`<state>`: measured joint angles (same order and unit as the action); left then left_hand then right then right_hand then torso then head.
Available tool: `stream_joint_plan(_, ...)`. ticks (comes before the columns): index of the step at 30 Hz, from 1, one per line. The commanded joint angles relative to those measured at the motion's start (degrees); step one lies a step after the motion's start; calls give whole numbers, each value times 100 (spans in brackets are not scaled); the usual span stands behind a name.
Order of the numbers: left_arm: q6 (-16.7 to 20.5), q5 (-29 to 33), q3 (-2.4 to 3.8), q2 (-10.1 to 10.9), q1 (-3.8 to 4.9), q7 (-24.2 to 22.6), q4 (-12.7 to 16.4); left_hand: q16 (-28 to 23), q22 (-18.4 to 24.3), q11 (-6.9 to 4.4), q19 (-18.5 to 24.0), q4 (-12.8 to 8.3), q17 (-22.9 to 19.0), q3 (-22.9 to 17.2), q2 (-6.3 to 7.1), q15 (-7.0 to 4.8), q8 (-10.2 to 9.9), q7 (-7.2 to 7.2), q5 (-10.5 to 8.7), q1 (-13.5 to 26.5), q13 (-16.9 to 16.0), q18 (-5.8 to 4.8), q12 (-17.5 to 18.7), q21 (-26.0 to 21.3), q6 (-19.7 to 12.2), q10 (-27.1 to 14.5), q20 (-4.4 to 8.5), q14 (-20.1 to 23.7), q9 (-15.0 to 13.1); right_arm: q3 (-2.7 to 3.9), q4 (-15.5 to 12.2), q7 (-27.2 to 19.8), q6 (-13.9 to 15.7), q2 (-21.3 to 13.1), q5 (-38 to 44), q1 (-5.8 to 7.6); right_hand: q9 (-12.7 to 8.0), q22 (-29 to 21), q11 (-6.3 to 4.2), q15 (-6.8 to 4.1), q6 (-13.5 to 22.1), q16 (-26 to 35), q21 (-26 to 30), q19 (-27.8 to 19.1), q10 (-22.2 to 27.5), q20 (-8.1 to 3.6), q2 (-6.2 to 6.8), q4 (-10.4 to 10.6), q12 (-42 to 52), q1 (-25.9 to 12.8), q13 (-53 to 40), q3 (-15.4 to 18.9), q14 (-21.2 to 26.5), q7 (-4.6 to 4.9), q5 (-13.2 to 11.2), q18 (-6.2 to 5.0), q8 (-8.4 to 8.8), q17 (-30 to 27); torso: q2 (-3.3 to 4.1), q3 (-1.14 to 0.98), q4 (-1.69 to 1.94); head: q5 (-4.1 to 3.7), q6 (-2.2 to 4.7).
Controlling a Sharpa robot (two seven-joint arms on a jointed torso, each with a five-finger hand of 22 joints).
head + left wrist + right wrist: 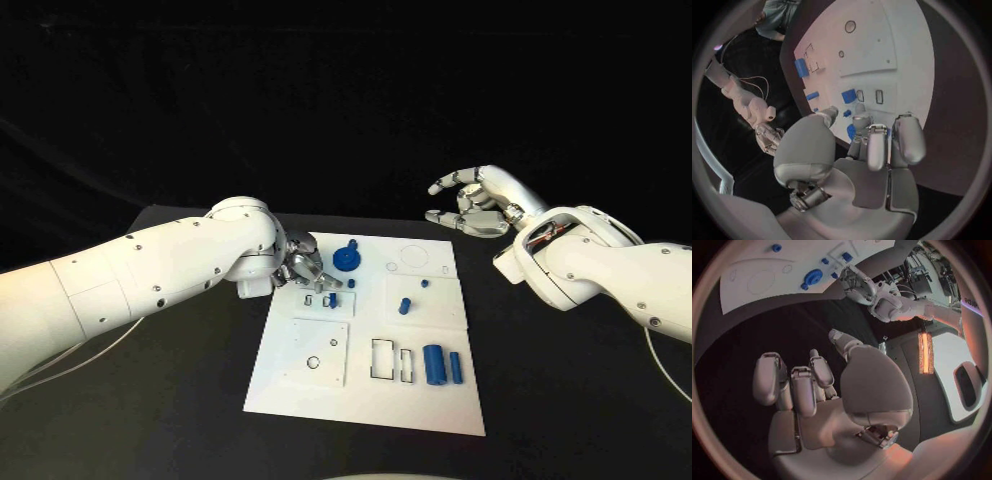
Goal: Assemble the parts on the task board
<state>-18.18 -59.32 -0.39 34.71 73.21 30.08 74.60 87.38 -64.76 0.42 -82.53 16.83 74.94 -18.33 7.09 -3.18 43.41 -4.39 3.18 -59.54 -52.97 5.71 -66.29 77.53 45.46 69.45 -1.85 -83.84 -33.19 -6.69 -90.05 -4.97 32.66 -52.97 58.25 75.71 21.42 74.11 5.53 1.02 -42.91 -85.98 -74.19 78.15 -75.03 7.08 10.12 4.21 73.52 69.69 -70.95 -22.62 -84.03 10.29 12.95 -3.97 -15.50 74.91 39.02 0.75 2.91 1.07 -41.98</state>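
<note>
- Head view had our left hand (296, 265) down at the left edge of the task board (310, 395), fingers hovering by the small slots, and as far as we could see it wasn't gripping anything.
- Our right hand (479, 203) sat off the board beyond its far right corner, fingers loosely curled but apart, holding nothing.
- For this step we figured go slow: line the fingertips over one part, pinch it square, don't nudge its neighbours.
- The round blue part (346, 259) was just beside the left hand's fingers, and a small blue part (333, 299) lay just in front of them.
- Two blue bars (444, 366) lay close together, near the board's near right side.
</note>
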Motion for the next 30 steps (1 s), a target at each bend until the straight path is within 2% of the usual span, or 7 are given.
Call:
stream_joint_plan(1, -210, -62, -17, -64, 8, 52, -33, 33, -12, -22, -26, -9, 935, 33, -23, -45, 42, -9, -12, 23, 2, -109, -20, 40, -40, -37, 25, -474, -18, -1, 9, 24, -94, 14, 20, -7, -3, -8, -16, 5, -49, 36, 38, -39, 38, 7, -2, 26, -22, 26, 9, -2, -284, 7, 14, -72, -29, 236, 3, 9, 2, 7, -5)
stream_joint_plan(12, -236, -17, -80, -240, 2, 58, -174, 38, -52, -23, -28, -19, 945, -5, -94, -46, 56, -9, -8, -123, 12, -115, -31, 63, -78, -52, 25, -476, -66, -1, 23, 25, -108, 34, 21, -12, -3, -30, -17, 4, -50, 42, 62, -56, 61, 6, -1, 31, -48, 22, 40, 0, -280, 6, 22, -78, -31, 222, -5, 8, 21, -31, -32)
stream_joint_plan(18, -257, -7, -92, -281, -2, 59, -190, 41, -73, -21, -30, -27, 953, -11, -72, -44, 61, -12, -11, -198, 15, -118, -38, 76, -92, -57, 23, -478, -85, -2, 29, 36, -123, 47, 21, -15, -4, -26, -19, 2, -51, 41, 60, -52, 61, 4, -2, 41, -51, 15, 44, 3, -282, 5, 31, -77, -34, 229, -2, 8, 16, -33, -42)
stream_joint_plan(21, -276, -4, -95, -289, -3, 60, -192, 46, -81, -20, -29, -29, 963, -21, -71, -43, 63, -13, -11, -242, 13, -119, -44, 81, -96, -57, 22, -480, -95, -2, 31, 37, -126, 50, 21, -17, -4, -24, -20, 1, -52, 47, 59, -49, 60, 3, -5, 49, -52, 10, 45, 4, -279, 4, 35, -76, -36, 217, -5, 0, 21, -35, -48)
stream_joint_plan(30, -279, 5, -100, -311, -7, 61, -200, 44, -114, -16, -26, -33, 958, -135, -134, -38, 59, -18, -9, -451, 27, -122, -56, 101, -114, -70, 16, -478, -131, -2, 41, 33, -132, 63, 19, -25, -5, -32, -20, 0, -53, 50, 68, -54, 57, 2, -8, 57, -50, 4, 45, 5, -278, 3, 36, -78, -38, 209, -10, 3, 29, -33, -64)
